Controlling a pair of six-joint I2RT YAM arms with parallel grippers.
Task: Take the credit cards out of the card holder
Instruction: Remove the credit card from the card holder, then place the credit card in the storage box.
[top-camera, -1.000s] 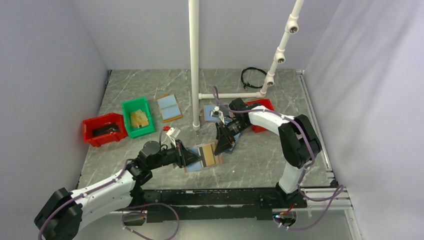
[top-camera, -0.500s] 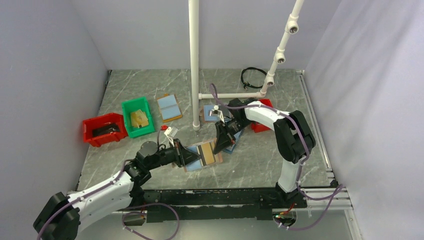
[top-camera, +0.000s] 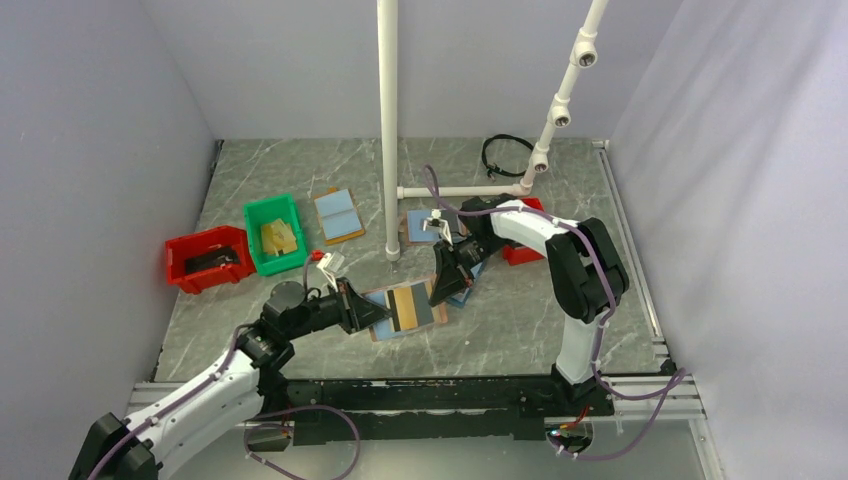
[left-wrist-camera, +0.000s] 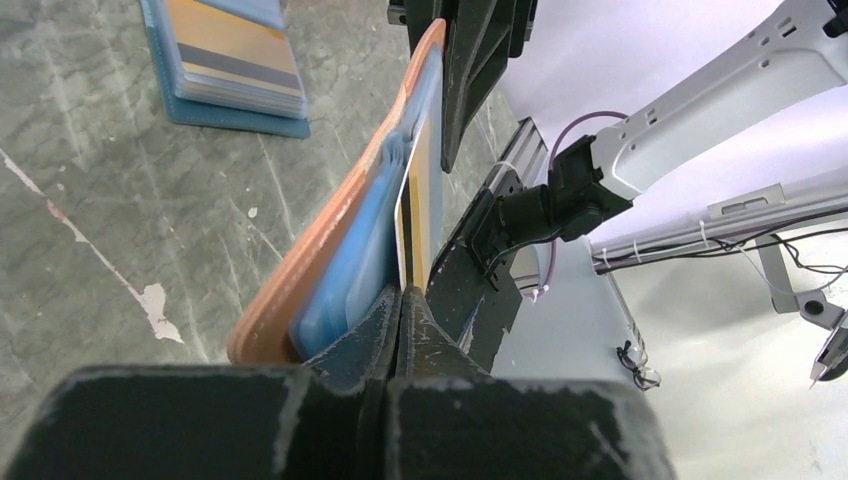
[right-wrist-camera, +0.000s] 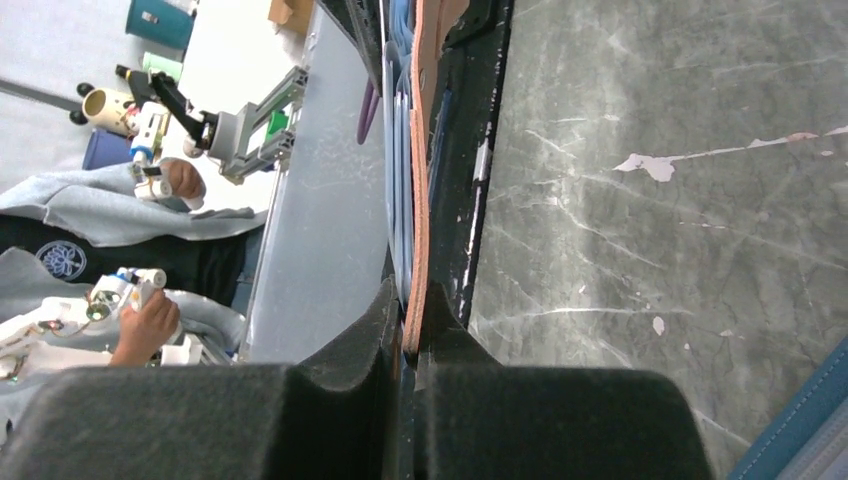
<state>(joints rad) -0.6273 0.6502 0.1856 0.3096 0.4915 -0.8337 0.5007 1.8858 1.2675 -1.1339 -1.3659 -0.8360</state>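
The card holder (top-camera: 383, 334) has a tan rim and a light blue inside, and is held up between both arms at the table's middle. A dark grey credit card (top-camera: 427, 302) shows in its right half. A gold-striped card (top-camera: 399, 306) lies beside the grey one. My left gripper (top-camera: 362, 308) is shut on the thin edge of that gold-faced card (left-wrist-camera: 412, 190), right next to the holder's tan rim (left-wrist-camera: 320, 260). My right gripper (top-camera: 447, 290) is shut on the holder's tan rim (right-wrist-camera: 420, 200) from the opposite side. My left gripper (left-wrist-camera: 403, 292) and right gripper (right-wrist-camera: 415, 345) both show jaws pressed together.
A navy-rimmed holder (top-camera: 472, 272) with a yellow-striped card (left-wrist-camera: 225, 60) lies just beyond the right gripper. A tan holder with two blue halves (top-camera: 338, 213) lies further back. Also here are a green bin (top-camera: 277, 235), a red bin (top-camera: 208, 258), a white pipe post (top-camera: 389, 130) and a black cable (top-camera: 505, 155).
My right gripper has closed onto the holder's rim. My left arm has drawn back to the left with its jaws still shut, and the holder has stayed about where it was.
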